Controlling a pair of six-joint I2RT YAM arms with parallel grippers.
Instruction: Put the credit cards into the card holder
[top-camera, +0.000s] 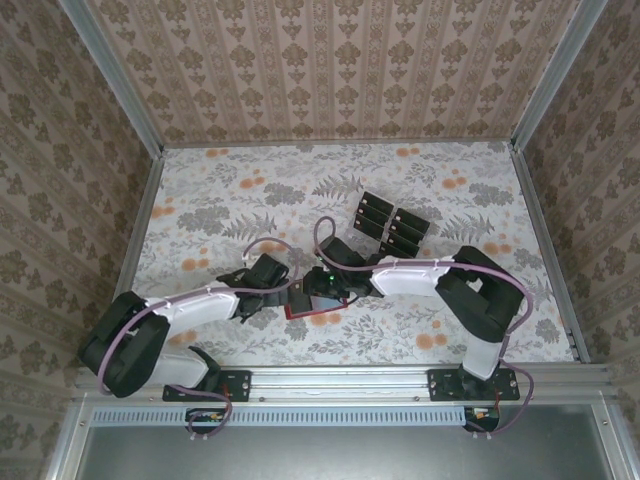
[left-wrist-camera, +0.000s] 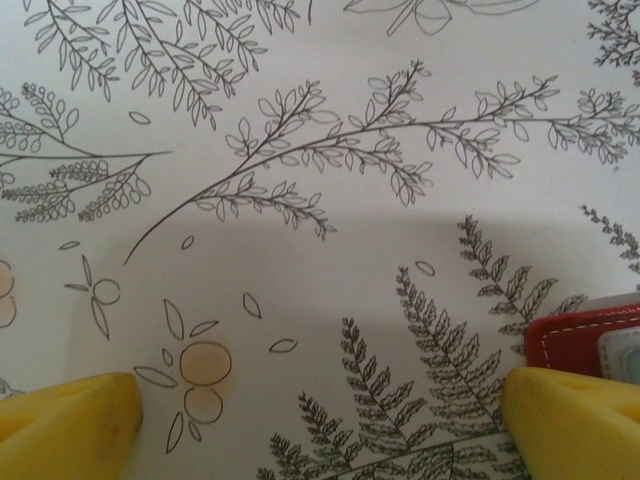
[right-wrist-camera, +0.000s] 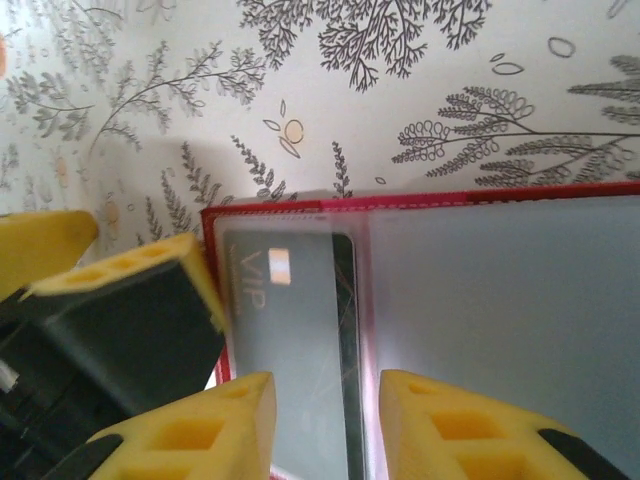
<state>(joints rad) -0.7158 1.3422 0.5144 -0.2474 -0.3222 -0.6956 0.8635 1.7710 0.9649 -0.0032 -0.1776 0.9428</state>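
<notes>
- Centrally, the card holder (right-wrist-camera: 450, 192) lies open, with one credit card (right-wrist-camera: 290, 330) under its clear sleeve.
- Right gripper (right-wrist-camera: 325, 430): jaws narrowly parted, straddling that card's edge.
- Left gripper (left-wrist-camera: 320, 430): jaws wide, with the card holder's corner against one finger.

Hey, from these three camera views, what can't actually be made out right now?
Left wrist view: the card holder is cut off by the right edge and the left hand.
Right wrist view: the pocketed card is blurred, its lower part behind the right hand; grip unclear.
Top view: both hands cover most of the holder; the loose credit cards are too small to read.
</notes>
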